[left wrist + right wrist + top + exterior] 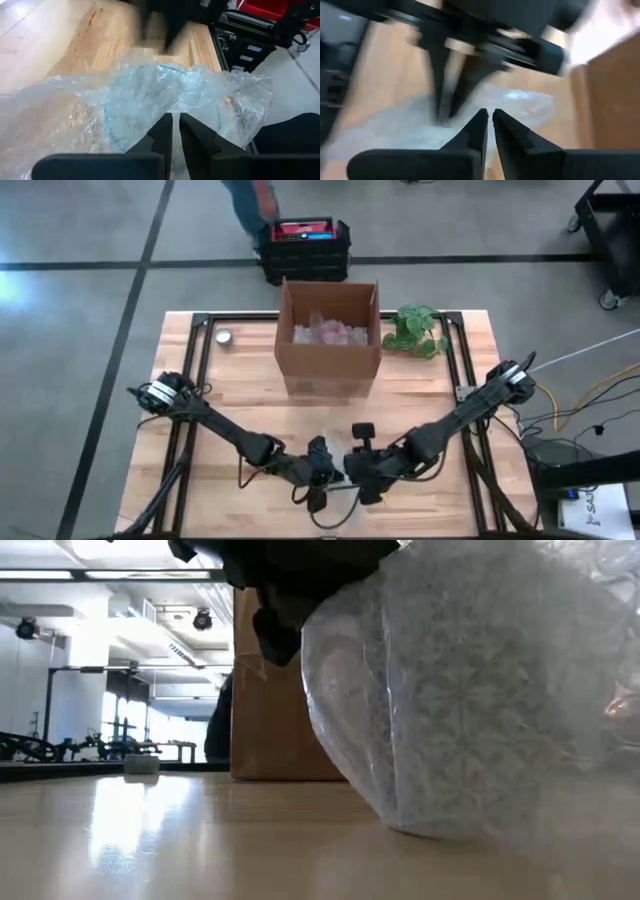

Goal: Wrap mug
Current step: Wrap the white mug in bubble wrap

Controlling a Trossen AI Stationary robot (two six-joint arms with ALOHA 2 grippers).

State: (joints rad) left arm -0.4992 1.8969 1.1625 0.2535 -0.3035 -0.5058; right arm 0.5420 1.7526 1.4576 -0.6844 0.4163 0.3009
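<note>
The mug shows as a blue rim (112,107) and a patterned side through clear bubble wrap (150,95), which lies crumpled near the table's near edge at the middle (335,448). In the low view the wrapped bundle (460,690) rests on the tabletop by its rounded underside. My left gripper (176,119) is shut on the wrap; from above it sits at the bundle's near left (318,470). Facing it from the right, my right gripper (489,116) is shut over the wrap, also seen from above (362,470). Whether the right one touches the wrap cannot be told. My left gripper pinches a raised fold of the bubble wrap (176,111) between its two fingers, on the bundle's near side. The fingers slant down from the table's left. The wrap is slack and crumpled, and the bundle stays on the table.
An open cardboard box (330,335) with wrapped items inside stands at the far middle. A small green plant (415,330) is to its right and a small round object (224,336) at the far left. A person stands beyond the far edge by a red-and-black crate (305,245).
</note>
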